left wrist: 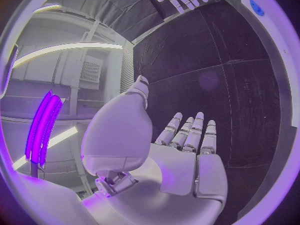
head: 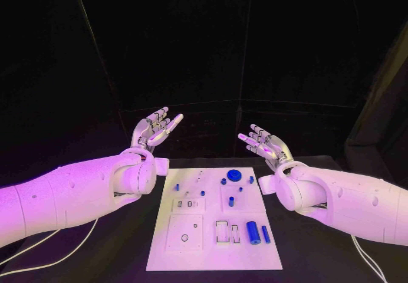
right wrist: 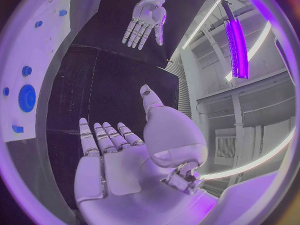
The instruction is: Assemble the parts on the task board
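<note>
The white task board (head: pixel 213 250) lies in the middle of the black table. On it are a blue round disc (head: pixel 234 174), a thick blue cylinder (head: pixel 253 232), a thin blue rod (head: pixel 265 234) and several small blue pegs (head: pixel 230 201). My left hand (head: pixel 155 131) is raised beyond the board's far left corner, fingers spread, holding nothing; its palm faces inward (left wrist: pixel 187 150), toward my other hand. My right hand (head: pixel 262 144) is raised beyond the far right corner, also spread and empty (right wrist: pixel 109 150). The board's edge (right wrist: pixel 44 60) with the blue disc (right wrist: pixel 26 98) appears beside it.
Rectangular cut-outs (head: pixel 227 231) and a plate with a round hole (head: pixel 184 237) sit in the board's near half. White cables (head: pixel 51 242) trail over the table by each arm. Black table surface (head: pixel 323 259) surrounds the board.
</note>
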### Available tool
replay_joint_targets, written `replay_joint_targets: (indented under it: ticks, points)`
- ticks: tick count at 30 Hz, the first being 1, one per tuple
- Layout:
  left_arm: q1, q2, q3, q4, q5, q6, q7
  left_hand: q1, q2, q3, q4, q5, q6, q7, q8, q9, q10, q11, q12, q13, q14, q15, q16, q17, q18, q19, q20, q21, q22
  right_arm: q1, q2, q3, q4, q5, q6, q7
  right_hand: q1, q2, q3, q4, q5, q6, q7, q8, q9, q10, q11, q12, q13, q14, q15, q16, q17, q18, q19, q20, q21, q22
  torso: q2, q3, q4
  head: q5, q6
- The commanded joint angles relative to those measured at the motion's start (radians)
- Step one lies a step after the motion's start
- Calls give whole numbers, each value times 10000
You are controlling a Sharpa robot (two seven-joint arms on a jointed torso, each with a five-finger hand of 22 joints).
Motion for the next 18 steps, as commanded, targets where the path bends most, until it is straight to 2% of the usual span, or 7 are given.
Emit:
replay_joint_targets:
  ticks: [1,4,7,8,10,14,18]
  points:
    - [33,24,-13,-43,495,679,673,458,108,72,130,69,307,715,105,41,306,101,62,43,291,76,97,48,259,24,222,70,25,170,61,-96,-181,-862,1642,-448,956,38,13,-529,-49,772,1477,160,94,946,297,158,95,1305,263,247,131,294,1248,71,579,282,0,0,-1,1,1]
    - [33,24,-13,-43,495,679,673,524,269,154,106,59,575,811,145,67,653,206,110,76,796,155,200,113,280,238,306,141,70,270,94,-173,-286,-981,1897,-519,1562,18,157,-970,-142,2200,1552,490,284,3027,468,611,316,3544,324,835,363,637,2786,48,1288,621,0,0,-1,1,1]
    - [33,24,-13,-43,495,679,673,582,399,197,85,50,907,955,181,91,1144,367,161,111,1524,268,351,190,218,593,343,259,135,293,101,-191,-310,-1007,1955,-535,1978,39,301,-1305,-291,3821,1494,876,476,5487,258,1187,518,5892,29,1469,540,967,3898,33,1897,866,0,0,-1,1,1]
    - [33,-270,-19,-174,546,1056,675,615,481,224,60,75,1205,1041,241,124,1522,455,233,150,2054,320,494,258,181,937,354,370,199,297,53,-184,-847,-2667,1141,-181,2062,36,334,-1394,-324,4471,1429,1035,549,6163,154,1364,560,6404,-93,1624,567,1087,4196,17,2076,931,59,-10,-25,54,-156]
    - [33,-334,-22,-132,532,1106,671,676,655,257,5,47,1965,1208,386,198,2538,648,414,235,3263,479,805,391,40,1857,381,686,366,300,31,-181,-935,-3115,1007,-195,2211,58,418,-1559,-384,5971,1232,1338,669,7085,-88,1546,524,7256,-355,1787,530,1330,4797,-17,2437,1052,96,-8,-31,67,-154]
    - [31,-475,-28,-6,360,1227,627,756,938,194,-223,21,3820,1221,731,347,5423,561,954,427,4712,356,1274,512,126,4868,344,1777,882,361,0,-177,-1087,-4166,821,-299,2389,-14,578,-1603,-423,7374,1012,1418,633,8118,-358,1518,395,8287,-682,1797,425,1378,5629,-285,2999,1251,210,11,-33,89,-127]
    - [30,-583,-33,129,116,1365,542,820,1138,110,-492,36,5127,1040,992,428,6527,310,1248,446,5845,4,1671,614,372,5994,254,2281,1042,474,-7,-175,-1172,-5207,758,-502,2469,-84,813,-1622,-356,7940,888,1300,522,8850,-533,1316,381,8977,-923,1674,408,1361,6128,-558,3499,1464,322,46,-4,78,-118]
